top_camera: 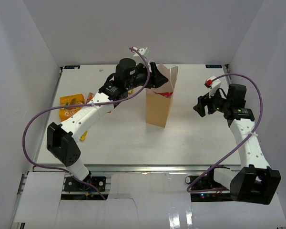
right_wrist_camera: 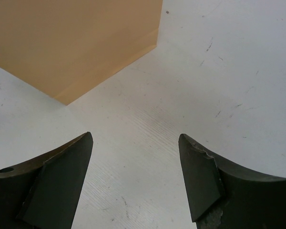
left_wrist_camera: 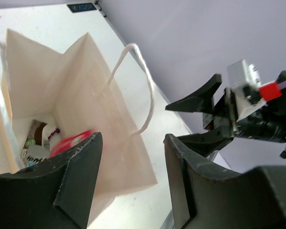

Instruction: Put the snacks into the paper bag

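Left pincer (top_camera: 158, 76): one, jaws wide apart, gripping nothing, poised over the bag's open mouth
Snacks on the worktop (top_camera: 190, 138): orange-yellow packets (top_camera: 69, 107) lying together at the far left, two as far as can be told; two yellow slivers and part of a red-orange packet showing beside the left arm
Paper bag (top_camera: 158, 109): one, upright at mid-worktop, mouth open, white handles (left_wrist_camera: 145, 90) loose at the rim
Snacks in the bag: three visible, namely a blurred red-pink packet (left_wrist_camera: 69, 141), a dark packet (left_wrist_camera: 35, 132) and a pale packet (left_wrist_camera: 35, 155)
Right pincer (top_camera: 199, 106): one, jaws wide apart, empty, above bare worktop to the right of the bag, not touching it
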Controlling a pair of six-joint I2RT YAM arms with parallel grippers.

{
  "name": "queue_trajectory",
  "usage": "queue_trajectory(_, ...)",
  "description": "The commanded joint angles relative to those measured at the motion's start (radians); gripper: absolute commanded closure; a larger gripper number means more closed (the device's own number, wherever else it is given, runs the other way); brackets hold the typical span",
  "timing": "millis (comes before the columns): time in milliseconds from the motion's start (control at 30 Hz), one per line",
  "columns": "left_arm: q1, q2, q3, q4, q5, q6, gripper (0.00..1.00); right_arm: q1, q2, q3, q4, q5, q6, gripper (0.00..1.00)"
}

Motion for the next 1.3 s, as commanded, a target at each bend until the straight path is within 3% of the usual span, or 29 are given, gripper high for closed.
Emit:
queue_trajectory(0,0.005,-0.006,0.091,-0.025,0.012,-0.005,0.35,-0.01,-0.02,-0.006,0.028,-0.002,0.0,0.21)
queue_trajectory(233,0.014,-0.041,0.157,-0.074,-0.028,0.0,0.33,-0.016,-0.023,-0.017,0.027,0.0,-0.002,0.21)
queue_trajectory(367,0.061,-0.127,0.089,-0.085,-0.138,-0.044,0.38,-0.021,-0.023,-0.028,0.03,-0.005,0.003,0.22)
queue_trajectory(600,0.441,-0.25,-0.293,0.056,-0.002,-0.454,0.4,-0.024,-0.031,-0.052,0.05,-0.017,0.01,0.21)
queue_trajectory(733,0.506,-0.144,-0.328,0.101,0.015,-0.56,0.34,-0.024,-0.025,-0.072,0.062,-0.029,0.018,0.21)
queue_trajectory(1000,0.512,0.198,-0.177,0.007,-0.088,-0.718,0.26,-0.024,-0.013,-0.083,0.087,-0.037,0.027,0.21)
queue_trajectory(1133,0.514,0.296,-0.137,-0.037,-0.146,-0.815,0.24,-0.025,-0.014,-0.087,0.091,-0.028,0.027,0.21)
queue_trajectory(1167,0.514,0.315,-0.13,-0.045,-0.154,-0.83,0.18,-0.025,-0.014,-0.087,0.091,-0.028,0.029,0.21)
queue_trajectory(1267,0.509,0.394,-0.079,-0.065,-0.152,-0.862,0.16,-0.025,-0.016,-0.089,0.097,-0.029,0.052,0.21)
